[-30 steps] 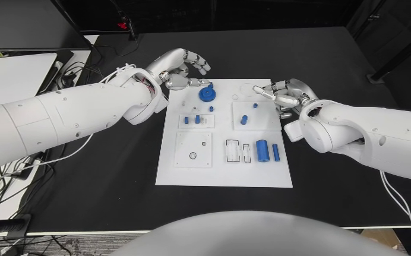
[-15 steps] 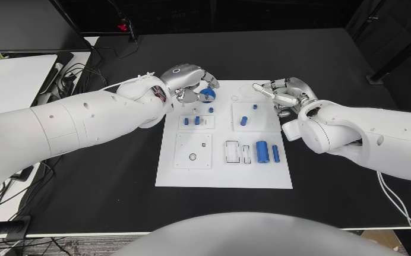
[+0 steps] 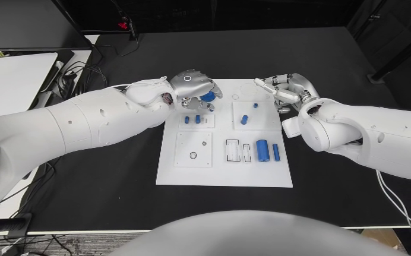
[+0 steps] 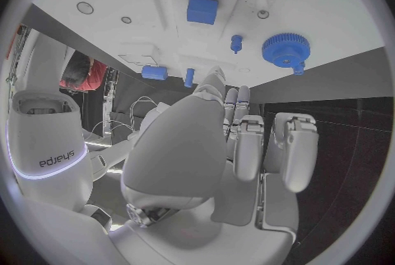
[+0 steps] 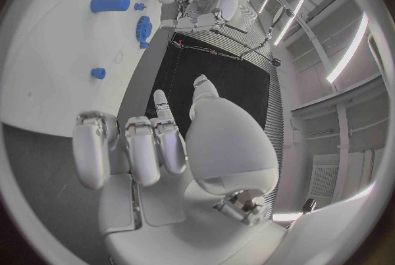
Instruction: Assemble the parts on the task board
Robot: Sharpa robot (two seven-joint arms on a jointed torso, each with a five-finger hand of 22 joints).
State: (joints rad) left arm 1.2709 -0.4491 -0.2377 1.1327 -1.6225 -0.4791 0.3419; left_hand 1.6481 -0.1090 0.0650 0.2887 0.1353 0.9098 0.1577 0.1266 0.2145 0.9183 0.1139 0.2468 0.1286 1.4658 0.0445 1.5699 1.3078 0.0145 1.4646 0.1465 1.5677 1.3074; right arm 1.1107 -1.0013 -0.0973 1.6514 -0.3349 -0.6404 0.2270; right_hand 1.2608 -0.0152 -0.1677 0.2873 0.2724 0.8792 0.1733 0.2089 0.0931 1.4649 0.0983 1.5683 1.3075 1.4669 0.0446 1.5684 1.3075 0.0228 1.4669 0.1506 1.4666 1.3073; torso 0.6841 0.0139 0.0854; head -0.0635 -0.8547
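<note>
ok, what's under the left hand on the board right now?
The left hand hovers over the task board's far-left corner. The blue gear peeks out beside its fingers; the left wrist view shows it lying on the board, untouched. The board directly beneath the palm is covered.

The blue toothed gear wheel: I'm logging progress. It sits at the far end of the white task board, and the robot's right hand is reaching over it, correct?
Not quite. The blue toothed gear wheel does sit at the far end of the white task board, but the head view shows the left hand reaching over it. The right hand is at the board's far right edge, apart from the gear.
</note>
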